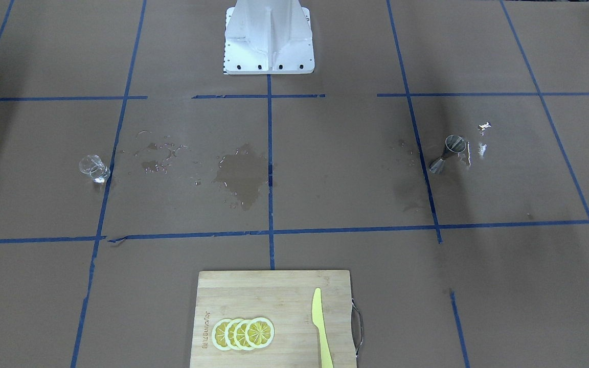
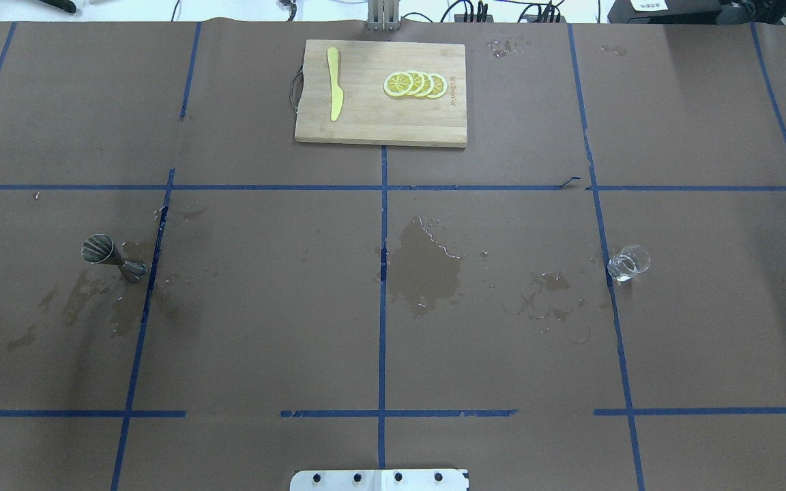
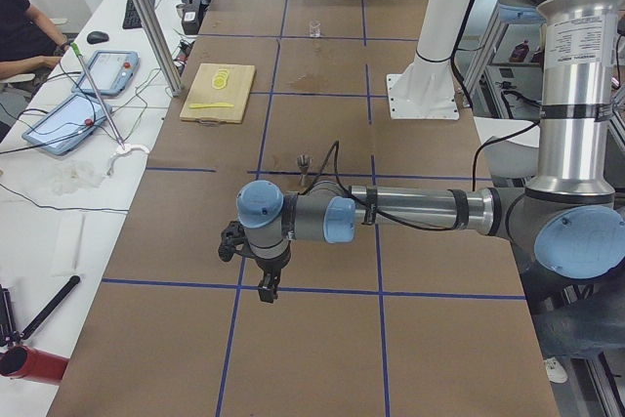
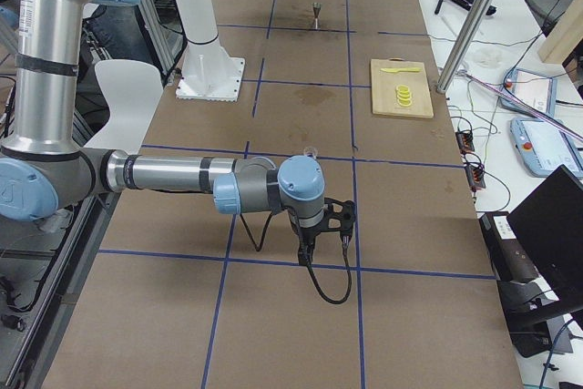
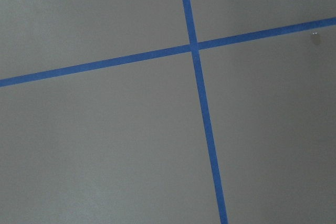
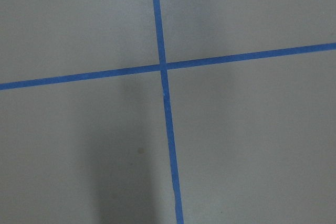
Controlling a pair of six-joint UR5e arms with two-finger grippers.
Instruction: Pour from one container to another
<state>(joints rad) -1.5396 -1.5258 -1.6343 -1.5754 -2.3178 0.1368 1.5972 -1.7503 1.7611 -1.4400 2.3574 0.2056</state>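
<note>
Robot's side: left hand [image 3: 266, 290] hangs above brown desk [image 2: 263, 307] at its left end, pointing down; fingers apart or together, cannot tell. Right hand [image 4: 305, 250] hangs likewise at opposite end, state also unclear.
Mid-desk: steel jigger [image 2: 112, 256] upright on robot's left, just beside blue tape line [image 2: 149, 286]; wet patch [image 2: 424, 266] at centre; clear glass cup [image 2: 628, 263] upright on robot's right, well apart from jigger.
Far edge: cutting board [image 2: 379, 119] carrying lemon slices [image 2: 415, 84] and yellow knife [image 2: 333, 92].

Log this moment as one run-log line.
glass cup: upright, untouched | jigger: upright, untouched | spill between them | left gripper, right gripper: away, jaws cannot tell
</note>
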